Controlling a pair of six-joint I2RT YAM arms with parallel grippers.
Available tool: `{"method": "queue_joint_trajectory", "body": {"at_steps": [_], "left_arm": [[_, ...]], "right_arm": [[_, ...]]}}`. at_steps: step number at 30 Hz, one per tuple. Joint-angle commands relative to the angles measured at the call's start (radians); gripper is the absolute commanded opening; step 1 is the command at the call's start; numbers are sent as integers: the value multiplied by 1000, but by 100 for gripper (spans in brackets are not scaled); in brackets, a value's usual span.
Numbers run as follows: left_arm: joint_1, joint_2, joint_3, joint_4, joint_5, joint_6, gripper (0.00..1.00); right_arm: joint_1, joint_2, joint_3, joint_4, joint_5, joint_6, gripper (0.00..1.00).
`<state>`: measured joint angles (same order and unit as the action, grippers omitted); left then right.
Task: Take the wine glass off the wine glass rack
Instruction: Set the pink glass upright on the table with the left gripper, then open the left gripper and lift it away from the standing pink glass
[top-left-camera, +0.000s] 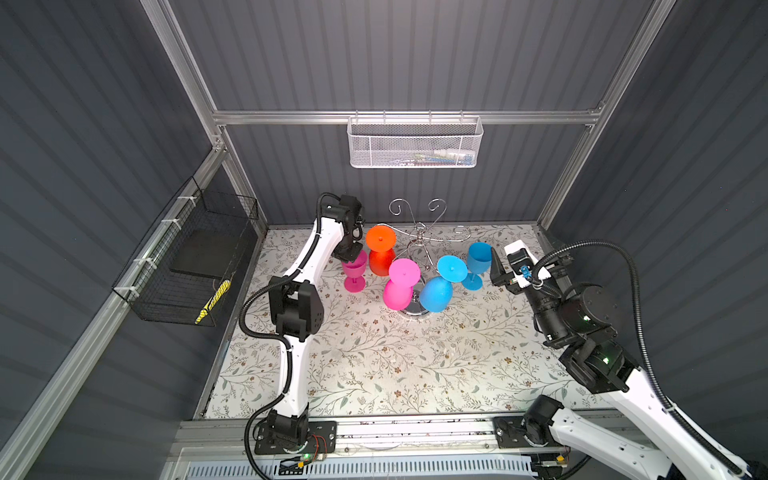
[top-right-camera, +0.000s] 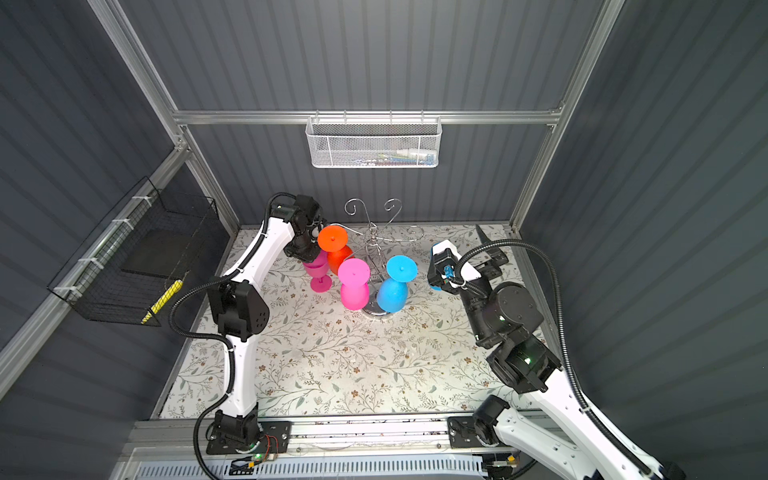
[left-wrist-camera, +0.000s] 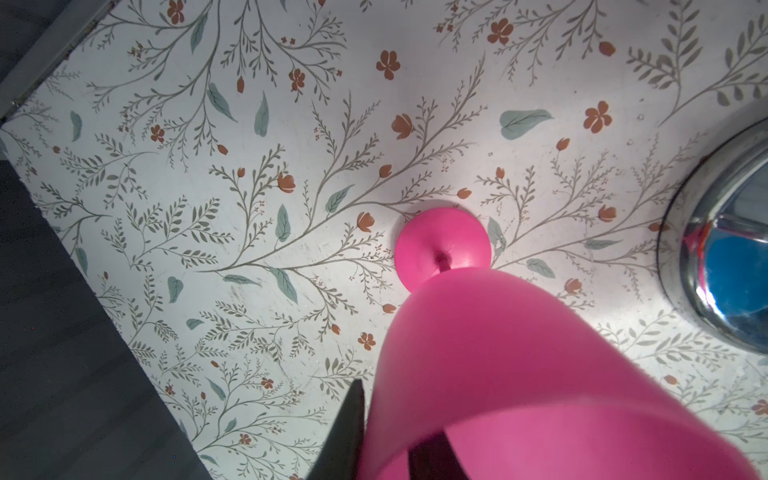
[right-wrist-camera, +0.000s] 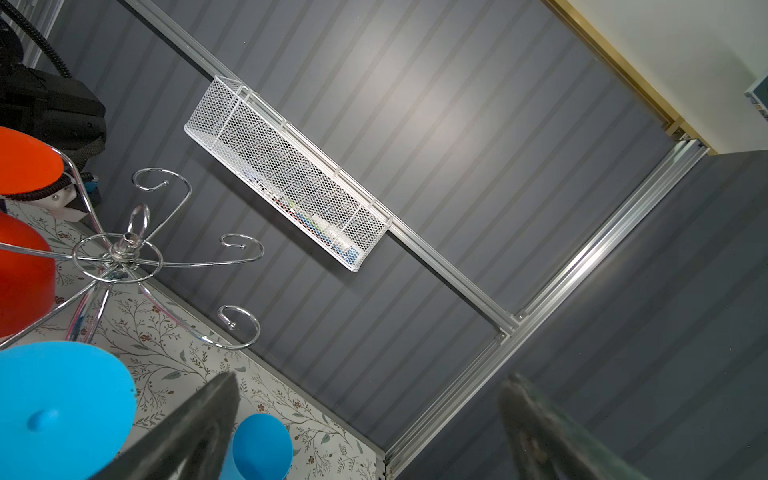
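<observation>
Tabletop (top-left-camera: 395, 365) floral, walls (top-left-camera: 415, 62) grey; right gripper (right-wrist-camera: 370, 380) spread wide, left gripper (left-wrist-camera: 399, 409) unclear.

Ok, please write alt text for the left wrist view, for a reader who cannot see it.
A pink wine glass stands upright on a flowered table, seen from close above; the left gripper's dark fingers sit either side of its wall. The rack's shiny round base shows at the edge.

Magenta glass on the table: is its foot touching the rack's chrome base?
Apart. In the left wrist view the magenta glass stands on its foot, and bare flowered table separates it from the rack's chrome base.
</observation>
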<state>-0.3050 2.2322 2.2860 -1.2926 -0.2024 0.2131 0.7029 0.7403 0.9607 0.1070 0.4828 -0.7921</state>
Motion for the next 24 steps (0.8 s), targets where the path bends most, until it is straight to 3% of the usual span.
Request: {"method": "queue_joint_trajectory", "body": {"at_steps": [1, 12, 24], "left_arm": [[17, 2, -9, 1, 5, -18, 25], [56, -58, -25, 59, 98, -49, 56], [141, -272, -150, 215, 280, -174, 67]], "right_arm": [[-3, -4, 23, 11, 9, 18, 99], [-2, -2, 30, 10, 11, 35, 99], [-6, 5, 20, 137, 24, 96, 99]]}}
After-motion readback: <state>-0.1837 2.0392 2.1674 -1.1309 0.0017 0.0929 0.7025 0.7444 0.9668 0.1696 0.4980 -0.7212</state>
